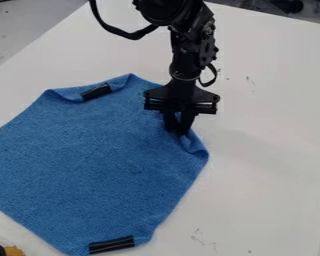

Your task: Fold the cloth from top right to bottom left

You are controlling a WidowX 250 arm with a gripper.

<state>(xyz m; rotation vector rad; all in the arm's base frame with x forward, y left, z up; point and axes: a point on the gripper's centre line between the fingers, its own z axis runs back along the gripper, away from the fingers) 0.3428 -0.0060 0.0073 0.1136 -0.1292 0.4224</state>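
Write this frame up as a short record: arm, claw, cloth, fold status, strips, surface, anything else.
arm: black, comes in from the top edge
claw: pointing down at the cloth's upper right edge
cloth: blue, spread mostly flat, rumpled beside the claw and turned over a little along its top edge
fold status: not yet folded toward bottom left
strips: two, black; upper strip near the top edge, lower strip at the bottom edge
surface: white table
other: yellow-orange item, bottom left corner, partly cut off
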